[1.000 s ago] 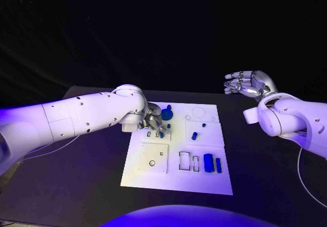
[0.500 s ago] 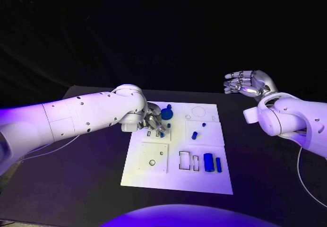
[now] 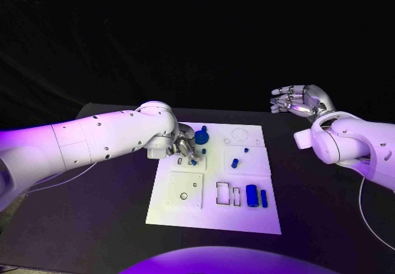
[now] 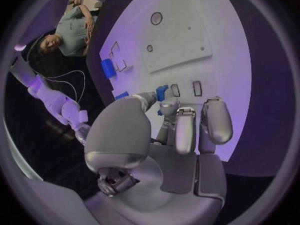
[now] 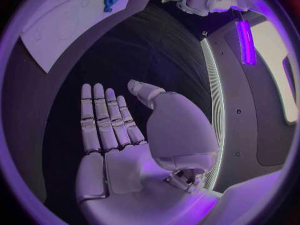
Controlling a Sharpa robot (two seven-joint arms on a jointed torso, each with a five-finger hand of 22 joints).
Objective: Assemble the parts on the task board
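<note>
Little has changed over the last second: the left robot hand (image 3: 184, 147) stays low over the far left part of the task board (image 3: 186, 214), its silver fingers having shifted only slightly beside the round blue part (image 3: 201, 137), while the right robot hand (image 3: 298, 101) remains raised off the table (image 3: 91, 222), well apart from the board, in the same pose. In the left wrist view the left robot hand (image 4: 178, 130) has its thumb and a fingertip closed on a small blue part (image 4: 162, 92), just above the narrow rectangular slots in the board. The right robot hand (image 5: 119, 130) is empty, palm flat, fingers straight and side by side, thumb apart. The board is a flat, matte white plate with outlined recesses, circles at the far end and rectangles nearer. A blue block (image 3: 251, 196) and a slimmer blue bar (image 3: 263, 198) lie just right of the empty near rectangular recesses, and two small blue pegs (image 3: 236, 163) sit near the board's middle. The hands are smooth polished metal, the arms glossy white, the table dull black.
</note>
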